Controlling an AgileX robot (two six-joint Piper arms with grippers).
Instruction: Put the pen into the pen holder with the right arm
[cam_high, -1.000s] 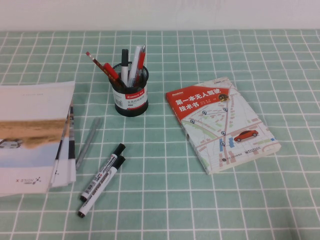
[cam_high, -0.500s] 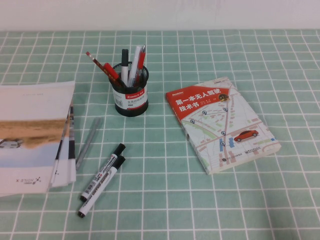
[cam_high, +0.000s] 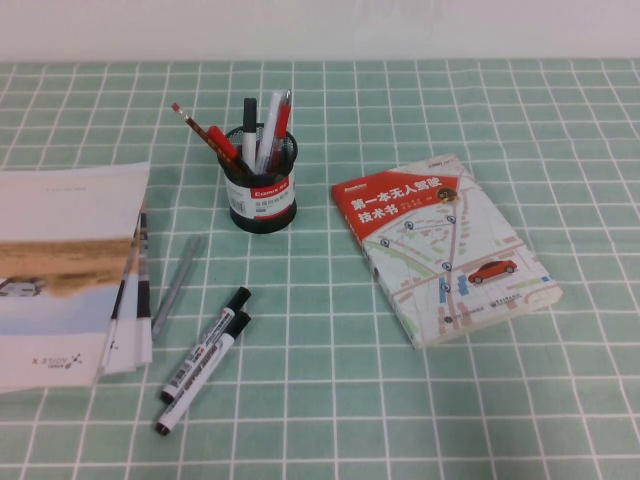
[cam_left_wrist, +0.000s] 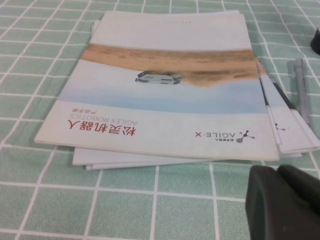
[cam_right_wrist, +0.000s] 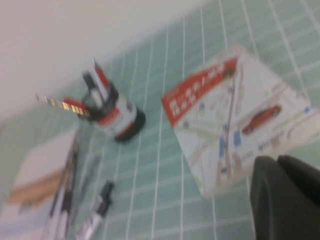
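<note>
The pen (cam_high: 207, 345) lies slanted, cap toward one o'clock, at about seven o'clock from the pen holder (cam_high: 260, 193), while the right gripper (cam_right_wrist: 287, 200) hangs high, probably over the table's right side, and the left gripper (cam_left_wrist: 285, 202) sits by the booklets (cam_left_wrist: 165, 85); both are shut.

Green checked tablecloth (cam_high: 560, 130), plain white wall (cam_high: 400, 25)

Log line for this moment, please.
right gripper: off table, holding nothing | left gripper: by brochures | pen: on table | pen holder: upright

Neither arm shows in the high view. Each wrist view cuts off its own gripper at the lower right: left gripper (cam_left_wrist: 285, 202), right gripper (cam_right_wrist: 287, 197). The right wrist view is blurred; the pen (cam_right_wrist: 95, 215) is indistinct.
</note>
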